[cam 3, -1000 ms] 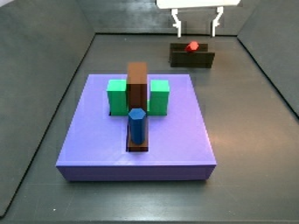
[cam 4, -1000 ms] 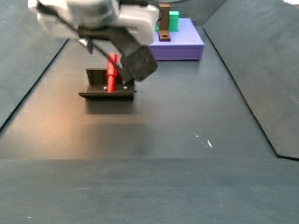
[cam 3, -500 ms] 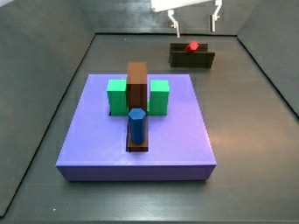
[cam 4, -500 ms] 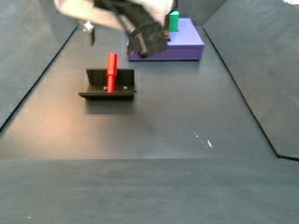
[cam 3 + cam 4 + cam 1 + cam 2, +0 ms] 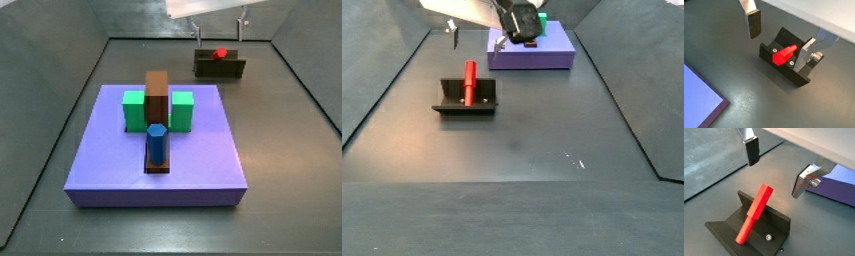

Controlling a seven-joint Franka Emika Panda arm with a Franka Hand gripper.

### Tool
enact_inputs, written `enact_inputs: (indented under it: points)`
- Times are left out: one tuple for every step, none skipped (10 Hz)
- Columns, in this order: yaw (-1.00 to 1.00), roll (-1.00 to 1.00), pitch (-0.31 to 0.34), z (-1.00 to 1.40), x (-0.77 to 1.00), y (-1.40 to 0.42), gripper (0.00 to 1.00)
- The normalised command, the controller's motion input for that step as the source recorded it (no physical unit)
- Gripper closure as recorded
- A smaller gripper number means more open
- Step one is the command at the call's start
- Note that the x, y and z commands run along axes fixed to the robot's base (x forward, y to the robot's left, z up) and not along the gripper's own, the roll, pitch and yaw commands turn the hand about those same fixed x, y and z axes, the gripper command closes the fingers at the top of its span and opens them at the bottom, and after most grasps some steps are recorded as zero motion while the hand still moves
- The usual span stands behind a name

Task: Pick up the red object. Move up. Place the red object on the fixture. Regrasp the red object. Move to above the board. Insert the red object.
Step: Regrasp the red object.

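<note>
The red object [image 5: 219, 53] leans tilted in the recessed top of the fixture [image 5: 221, 68], with nothing holding it. It also shows in a side view as a long peg [image 5: 469, 83] on the dark fixture [image 5: 466, 104]. My gripper [image 5: 221, 34] hangs open well above it, and both wrist views show its jaws spread wide with nothing between them. Below the gripper [image 5: 773, 180] lie the red object [image 5: 754, 213] and the fixture [image 5: 777, 223]. The board [image 5: 107, 150] lies nearer the front, apart from the fixture.
On the board stand two green blocks [image 5: 134, 110] [image 5: 182, 110], a long brown bar [image 5: 158, 92] and a blue peg [image 5: 156, 142]. Dark walls slope up around the floor on each side. A corner of the board [image 5: 701, 95] shows in a wrist view.
The gripper has stayed at about the same height above the red object and drifted a little sideways. The red object stays leaning on the fixture.
</note>
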Motion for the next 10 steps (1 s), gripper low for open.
enact_inputs:
  points:
    - [0.2,1.0,0.243,0.09,0.03,-0.09,0.0]
    - [0.21,1.0,0.274,0.1,0.14,-0.03,0.0]
    - [0.21,1.0,0.286,0.1,0.14,-0.03,0.0]
    - [0.21,1.0,0.289,0.1,0.14,-0.02,0.0]
    - [0.21,1.0,0.294,0.1,0.14,-0.02,0.0]
    - [0.21,1.0,0.283,0.1,0.15,-0.02,0.0]
    - [0.28,1.0,0.106,-0.07,0.24,-0.17,0.0]
    - [0.35,1.0,0.0,-0.13,0.24,-0.14,0.0]
    - [0.39,1.0,0.02,-0.07,0.21,-0.07,0.0]
    - [0.43,1.0,0.054,-0.05,0.16,-0.02,0.0]
